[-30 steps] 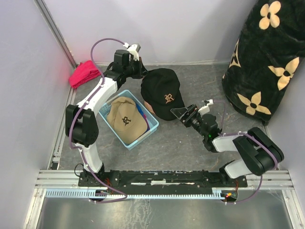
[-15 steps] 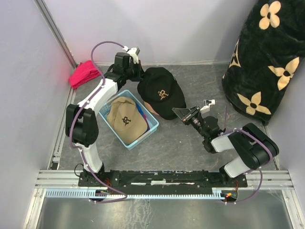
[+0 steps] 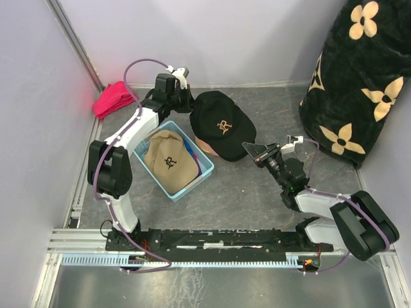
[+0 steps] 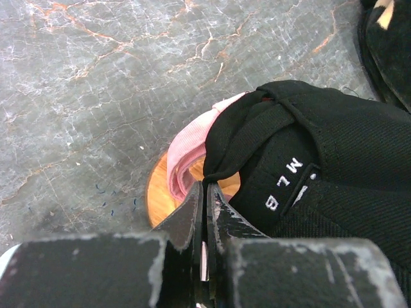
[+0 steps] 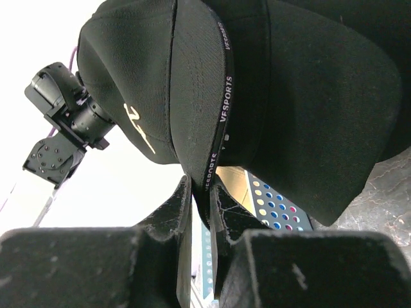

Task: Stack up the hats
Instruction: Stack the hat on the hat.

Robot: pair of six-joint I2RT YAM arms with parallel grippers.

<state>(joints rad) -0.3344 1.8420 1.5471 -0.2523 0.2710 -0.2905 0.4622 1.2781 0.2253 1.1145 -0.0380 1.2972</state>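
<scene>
Right gripper (image 5: pixel 200 192) has closed on the black cap (image 5: pixel 289 96) brim.

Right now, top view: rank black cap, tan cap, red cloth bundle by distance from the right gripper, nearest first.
1. black cap: brim pinched in the right gripper, just up-left of it.
2. tan cap: left, in the blue basket.
3. red cloth bundle: far-left back corner.

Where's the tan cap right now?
In the top view, the tan cap lies in the blue bin, left of centre, with the black cap just beyond it to the right.
</scene>
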